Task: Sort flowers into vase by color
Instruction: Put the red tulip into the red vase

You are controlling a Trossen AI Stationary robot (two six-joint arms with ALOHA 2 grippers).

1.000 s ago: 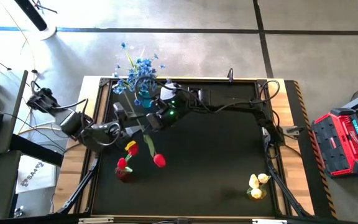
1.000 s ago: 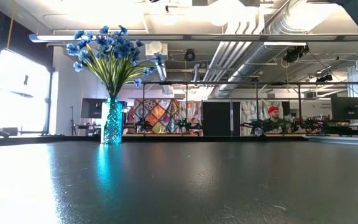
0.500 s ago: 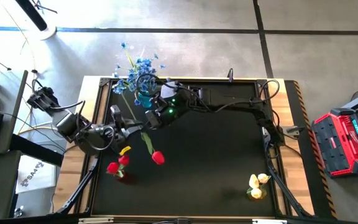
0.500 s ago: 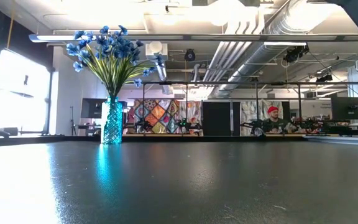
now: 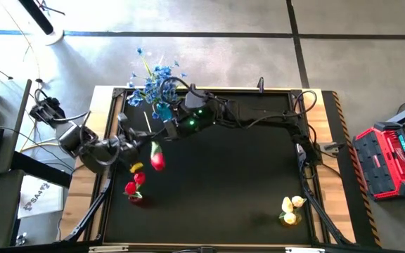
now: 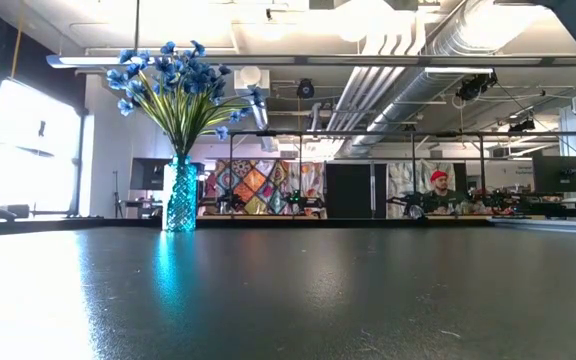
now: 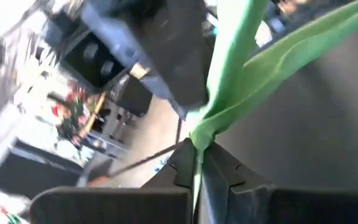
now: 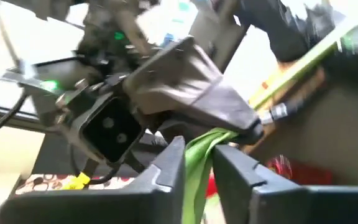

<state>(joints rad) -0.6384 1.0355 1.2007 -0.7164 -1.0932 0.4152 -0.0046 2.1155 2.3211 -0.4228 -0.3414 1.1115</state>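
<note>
Two grippers pinching one red tulip [image 5: 157, 161]: left gripper [image 5: 138, 135] closed on the bare stem, right gripper [image 5: 166, 131] clamped on the stem and leaf at about 3 o'clock from it. Bloom hanging near the table's 9 o'clock edge, at roughly 1 o'clock from the red vase [image 5: 136, 199] already holding red heads. Best released by one gripper before any pull, stem kept upright, bloom carried toward 7 o'clock, lowered straight in. Blue flowers [image 6: 180, 84] standing in the teal vase [image 6: 179, 194] at 11 o'clock; pale tulips [image 5: 291, 209] at 5 o'clock.
</note>
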